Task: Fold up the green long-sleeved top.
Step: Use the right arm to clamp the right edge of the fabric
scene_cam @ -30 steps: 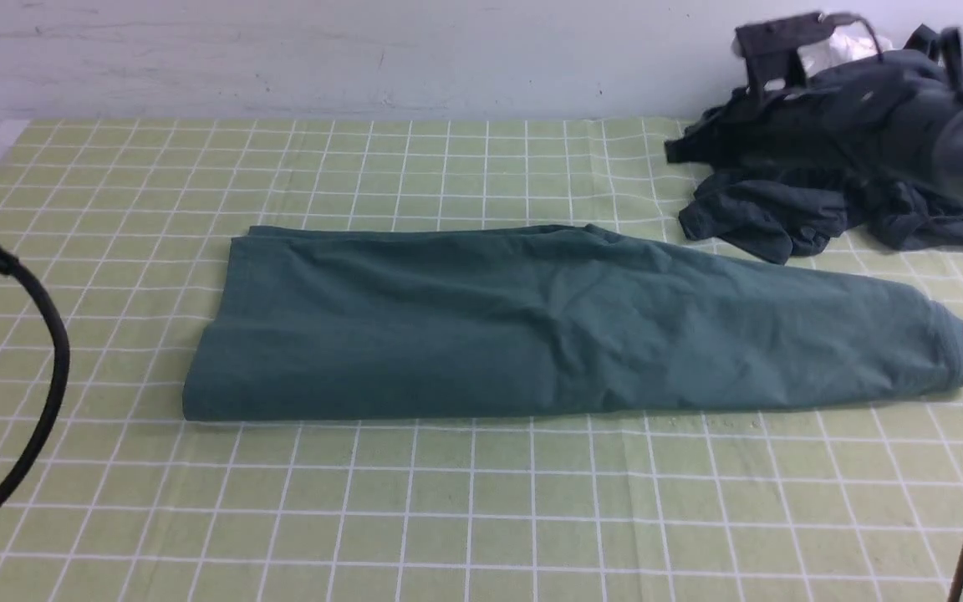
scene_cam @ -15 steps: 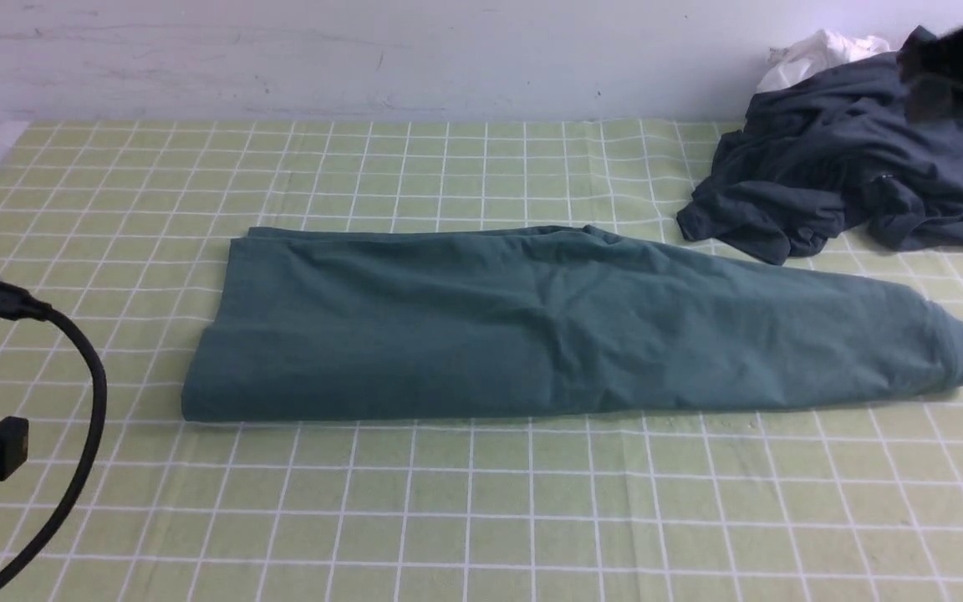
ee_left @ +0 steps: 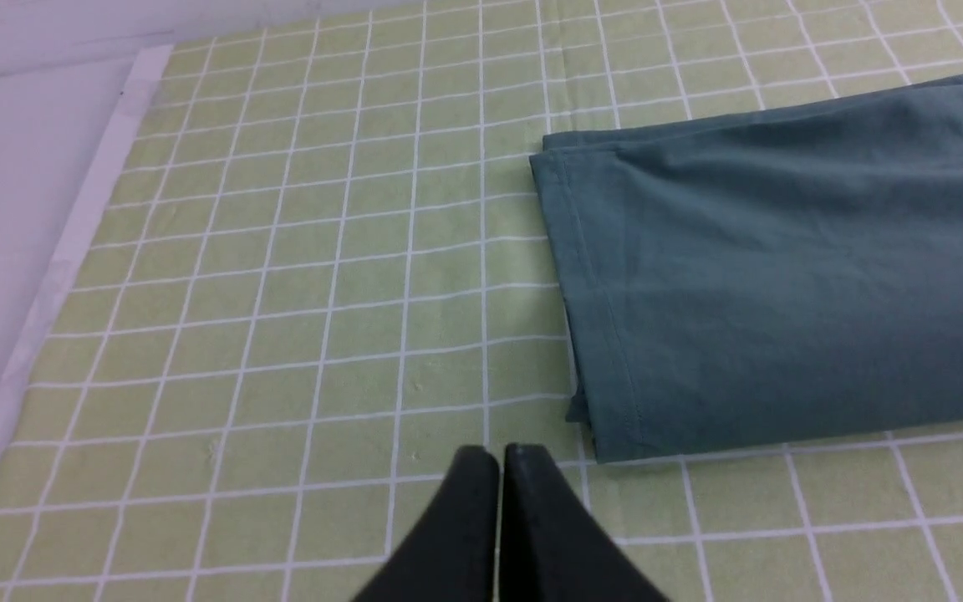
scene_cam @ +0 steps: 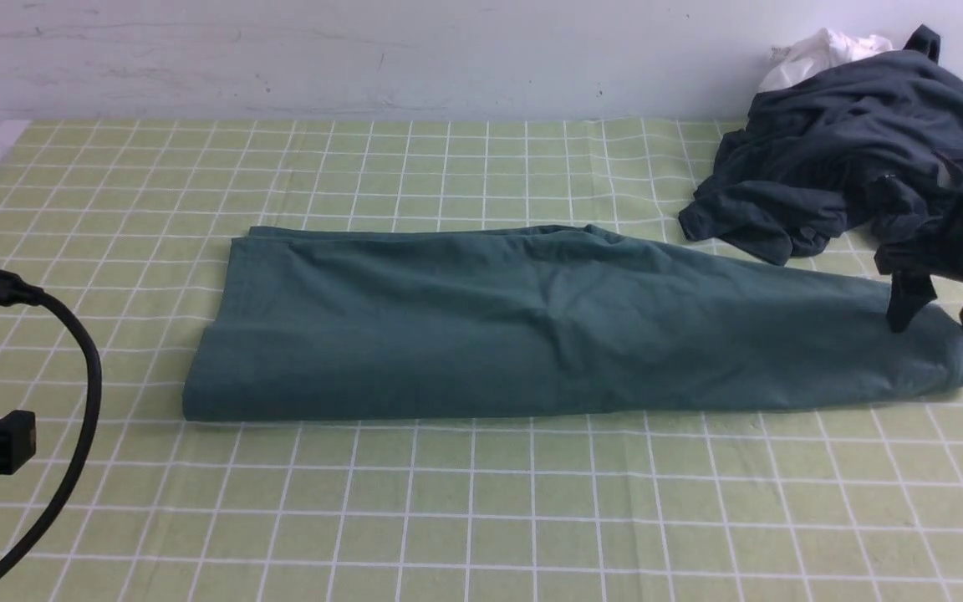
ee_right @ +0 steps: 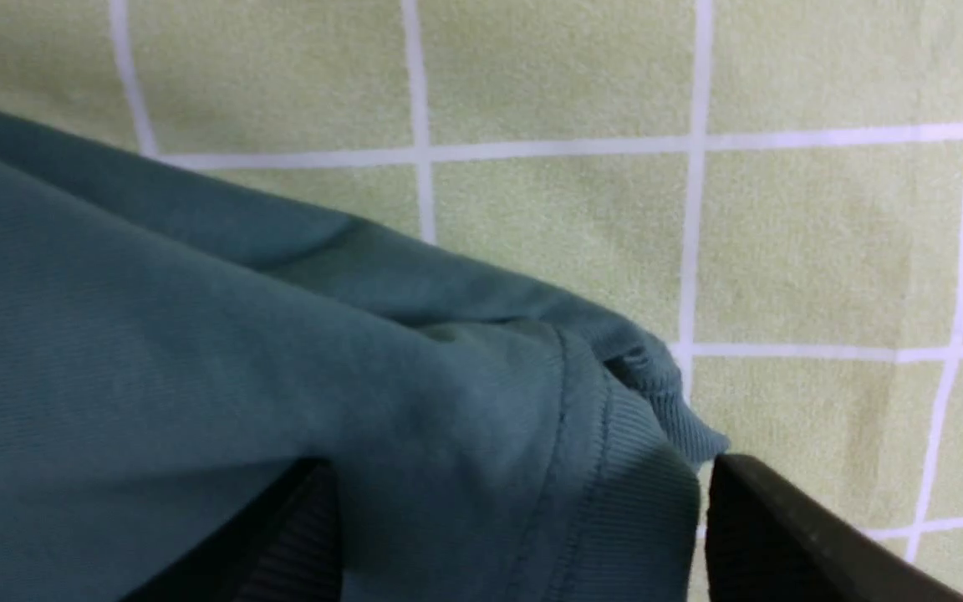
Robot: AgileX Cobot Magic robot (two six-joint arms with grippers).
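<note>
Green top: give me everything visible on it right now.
The green top is dull teal, a cotton-looking knit, folded into one long flat band lying left to right across the checked cloth, lightly creased mid-length. Its left end shows a stitched hem; its narrower right end finishes in a ribbed band. The open right gripper straddles that ribbed end, one finger over the fabric, not gripping. The dark garment lies at its far edge; contact is unclear. No logo or label shows.
</note>
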